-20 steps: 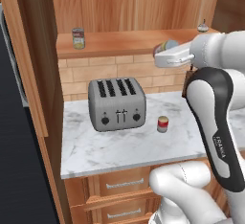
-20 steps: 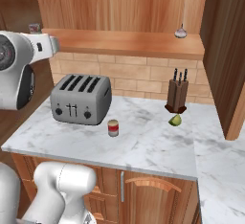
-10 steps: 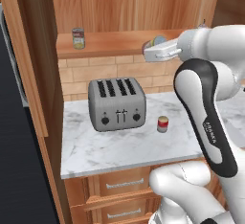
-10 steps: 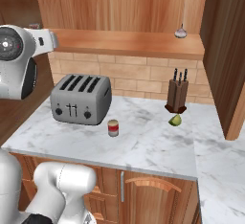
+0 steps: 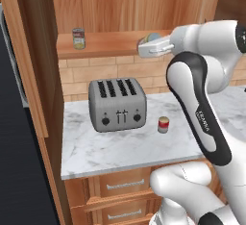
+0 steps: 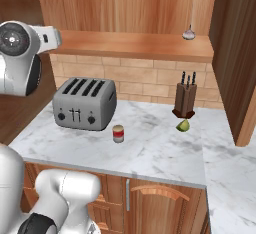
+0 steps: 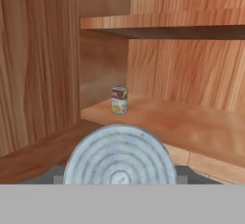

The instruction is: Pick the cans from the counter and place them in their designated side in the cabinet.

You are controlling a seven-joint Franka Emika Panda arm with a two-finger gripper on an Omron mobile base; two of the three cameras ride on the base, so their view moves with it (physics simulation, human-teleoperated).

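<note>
Wooden cabinet [image 5: 120, 43] shelf above marble counter [image 5: 120, 147] | gripper [image 5: 150, 44] clamped on a ribbed silver-ended can [image 7: 119, 156], carried level toward the shelf | small red can [image 5: 164, 124] waits right of the toaster [image 5: 117, 105]

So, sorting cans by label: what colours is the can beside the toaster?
Red with a pale band, the can shows best in the right base view.

Only "FRANKA" lettering shows, on the arm's dark link [image 5: 204, 123] (small, barely legible).
</note>
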